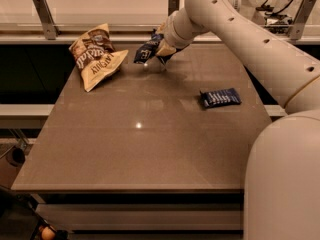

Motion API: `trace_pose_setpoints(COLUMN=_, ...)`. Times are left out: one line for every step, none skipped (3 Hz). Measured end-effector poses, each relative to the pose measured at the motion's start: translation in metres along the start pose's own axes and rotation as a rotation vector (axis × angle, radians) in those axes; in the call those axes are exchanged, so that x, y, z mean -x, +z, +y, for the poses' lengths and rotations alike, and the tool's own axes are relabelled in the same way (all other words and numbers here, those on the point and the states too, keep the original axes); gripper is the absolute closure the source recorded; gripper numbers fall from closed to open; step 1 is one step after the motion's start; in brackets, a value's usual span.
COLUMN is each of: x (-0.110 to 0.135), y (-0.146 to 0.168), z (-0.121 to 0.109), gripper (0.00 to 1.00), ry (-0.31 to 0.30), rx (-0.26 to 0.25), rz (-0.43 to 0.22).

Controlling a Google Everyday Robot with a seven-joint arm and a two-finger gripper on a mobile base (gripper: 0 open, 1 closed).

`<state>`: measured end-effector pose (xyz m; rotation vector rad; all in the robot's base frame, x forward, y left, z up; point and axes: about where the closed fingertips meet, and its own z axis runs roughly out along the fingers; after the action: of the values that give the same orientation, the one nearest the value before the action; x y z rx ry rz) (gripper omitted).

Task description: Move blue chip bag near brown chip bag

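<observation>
The blue chip bag [145,52] is dark blue and crinkly, at my gripper [159,53] just above the far part of the table. The gripper is opening at the bag's right end, and the bag sticks out to the left. The brown chip bag [96,55] lies tilted at the table's far left corner, a short gap left of the blue bag. My arm reaches in from the right and hides part of the far edge.
A small dark-blue rectangular snack packet [220,97] lies on the right side of the brown table [150,149]. A rail with metal brackets [45,16] runs behind the table. My robot body [285,184] fills the lower right.
</observation>
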<state>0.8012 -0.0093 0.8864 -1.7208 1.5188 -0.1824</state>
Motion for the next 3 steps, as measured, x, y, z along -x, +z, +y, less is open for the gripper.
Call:
trace_pose_setpoints(x=0.0008, y=0.0029, z=0.0018, gripper=0.36, ry=-0.001, rx=0.005, rz=-0.001)
trace_pose_setpoints(x=0.0013, y=0.0056, z=0.0036, gripper=0.13, ry=-0.001, rx=0.009, rz=-0.002)
trace_pose_setpoints(x=0.0017, y=0.0082, z=0.0053, gripper=0.00, ry=-0.001, rx=0.013, rz=-0.003)
